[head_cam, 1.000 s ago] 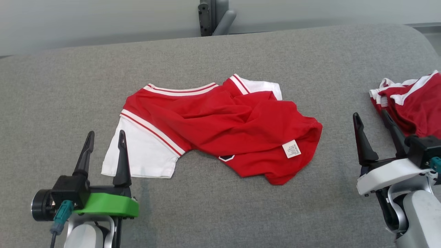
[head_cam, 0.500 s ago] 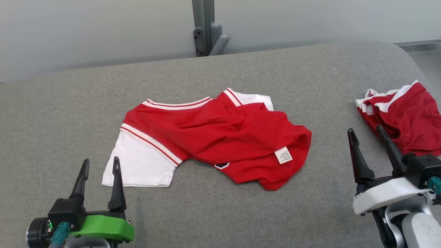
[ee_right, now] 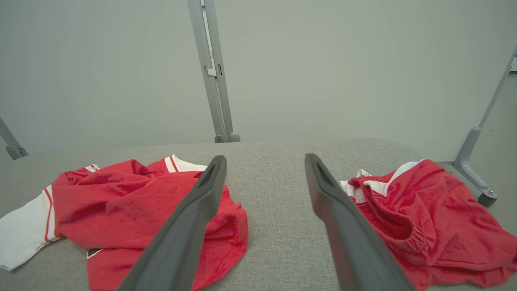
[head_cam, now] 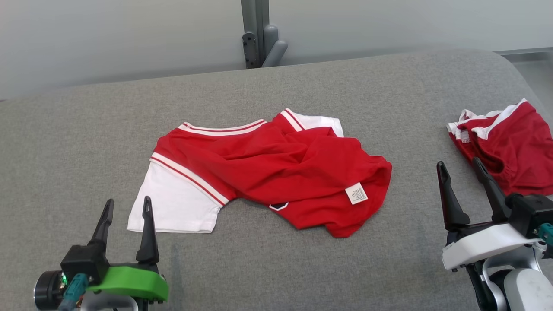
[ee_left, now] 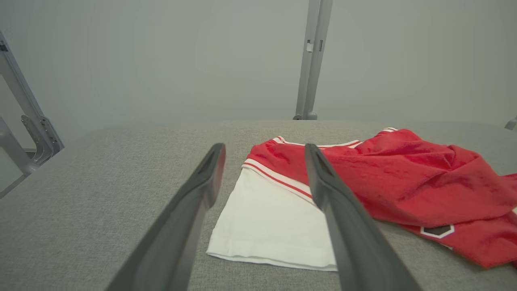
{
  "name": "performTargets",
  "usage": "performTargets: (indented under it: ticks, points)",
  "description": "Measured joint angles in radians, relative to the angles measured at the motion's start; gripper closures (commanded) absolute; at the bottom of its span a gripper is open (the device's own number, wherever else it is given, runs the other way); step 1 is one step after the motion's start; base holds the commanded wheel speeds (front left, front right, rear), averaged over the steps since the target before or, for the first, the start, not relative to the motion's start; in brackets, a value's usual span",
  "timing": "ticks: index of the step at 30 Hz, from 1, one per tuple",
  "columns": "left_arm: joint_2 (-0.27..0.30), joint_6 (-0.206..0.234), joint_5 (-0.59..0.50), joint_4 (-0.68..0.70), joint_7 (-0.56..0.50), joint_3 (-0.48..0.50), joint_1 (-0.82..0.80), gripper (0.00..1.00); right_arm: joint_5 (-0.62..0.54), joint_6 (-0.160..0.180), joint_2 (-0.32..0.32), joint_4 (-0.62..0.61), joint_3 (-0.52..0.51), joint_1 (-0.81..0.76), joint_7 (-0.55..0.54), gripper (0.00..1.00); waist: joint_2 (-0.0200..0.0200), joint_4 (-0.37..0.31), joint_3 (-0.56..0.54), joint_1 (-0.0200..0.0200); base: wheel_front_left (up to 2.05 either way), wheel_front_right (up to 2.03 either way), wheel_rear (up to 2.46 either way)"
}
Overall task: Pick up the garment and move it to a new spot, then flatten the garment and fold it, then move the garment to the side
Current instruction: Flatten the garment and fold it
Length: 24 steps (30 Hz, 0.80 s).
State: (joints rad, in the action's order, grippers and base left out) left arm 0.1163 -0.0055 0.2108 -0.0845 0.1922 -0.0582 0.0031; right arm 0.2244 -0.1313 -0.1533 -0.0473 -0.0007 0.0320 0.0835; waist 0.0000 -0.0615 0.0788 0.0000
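Grey woven fabric covers the tabletop [head_cam: 276, 268], which runs back to a pale wall with a metal post [head_cam: 255, 30] at twelve o'clock. Near the middle lies the garment [head_cam: 276, 172], a red shirt with white sleeves and striped trim. It is rumpled and twisted on itself, so one white sleeve [head_cam: 173, 203] spreads flat toward seven o'clock while a care label [head_cam: 356, 193] shows near its four o'clock corner. The visible label suggests that part of it is turned inside out. A second red garment [head_cam: 510, 147] sits bunched at the three o'clock edge, well apart from the first. The left pincer [head_cam: 128, 201] hovers at seven o'clock, just beside the white sleeve, its two fingers spread wide and holding nothing. The right pincer [head_cam: 457, 162] stands at four o'clock, between the two garments, likewise spread wide and empty. Both look parked either side of the shirt so each can take an end. My guess is that the pick-up has not yet begun, and the flat sleeve hem offers the left an easy edge.
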Motion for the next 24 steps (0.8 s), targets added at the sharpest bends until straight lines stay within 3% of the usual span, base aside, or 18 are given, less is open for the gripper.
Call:
performTargets:
  ticks: [6,12,24]
  points:
    - [0.037,-0.034,0.028,-0.008,-0.111,-0.011,-0.124,0.00,0.000,0.000,0.000,-0.013,-0.007,0.018,-0.004,0.00,0.0000,0.007,0.046,0.0000,0.00,0.00,0.00]
    - [0.064,-0.049,0.089,-0.123,-0.226,0.012,-0.190,0.00,-0.001,0.000,0.007,-0.009,0.012,0.046,0.006,0.00,0.0000,0.002,0.105,0.0000,0.00,0.00,0.00]
    - [0.048,-0.053,0.186,-0.313,-0.264,0.058,-0.196,0.00,0.002,0.000,0.010,0.035,0.022,0.080,0.034,0.00,0.0000,-0.020,0.185,0.0000,0.00,0.00,0.00]
